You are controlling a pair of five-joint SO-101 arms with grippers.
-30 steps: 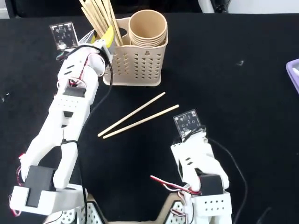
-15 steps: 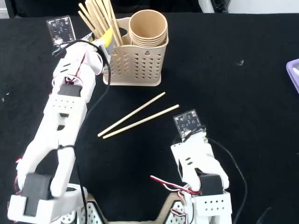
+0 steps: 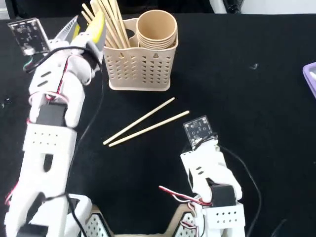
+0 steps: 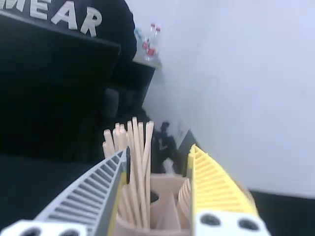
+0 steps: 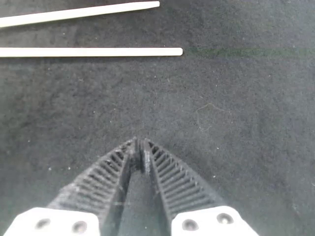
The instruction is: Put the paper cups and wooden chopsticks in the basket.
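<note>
Two loose chopsticks (image 3: 143,118): slim, pale wooden rods, side by side on the black felt-like table (image 3: 247,123), short of the basket (image 3: 140,71). The basket is beige perforated plastic and holds nested tan paper cups (image 3: 156,29) and a bundle of upright sticks (image 3: 109,17) (splayed, leaning). A purple object (image 3: 311,76) sits at the table's edge. My right gripper (image 5: 139,146), ribbed fingers pressed together, points at the loose pair, near but not touching. My left gripper (image 4: 157,153), fingers apart and empty, hovers beside the bundle.
</note>
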